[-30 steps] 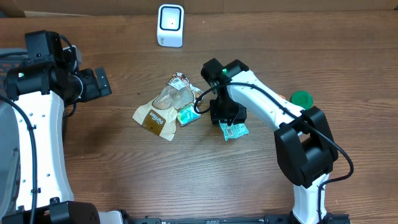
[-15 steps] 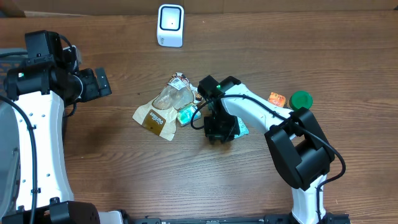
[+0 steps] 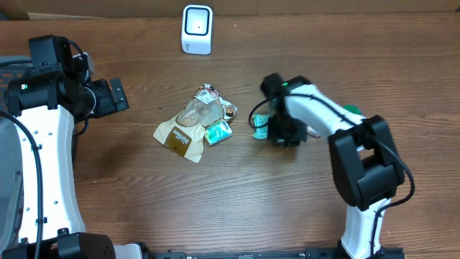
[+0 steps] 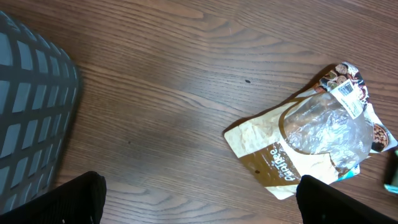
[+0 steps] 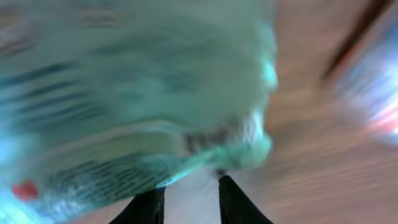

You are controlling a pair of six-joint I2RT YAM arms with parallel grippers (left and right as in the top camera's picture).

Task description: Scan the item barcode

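The item, a teal packet, sticks out to the left of my right gripper, which is part open right of the table's middle. In the right wrist view the packet is a blur filling most of the frame, with only bare table showing between my two dark fingers. The white barcode scanner stands at the table's back edge. My left gripper hangs open at the far left, and nothing lies between its fingertips.
A tan and clear snack bag lies mid-table with a second teal packet at its right edge. A green round thing shows behind my right arm. A grey basket stands at the far left.
My right gripper closed partway and moved to the right, and the teal packet shifted back. The left arm has not moved.
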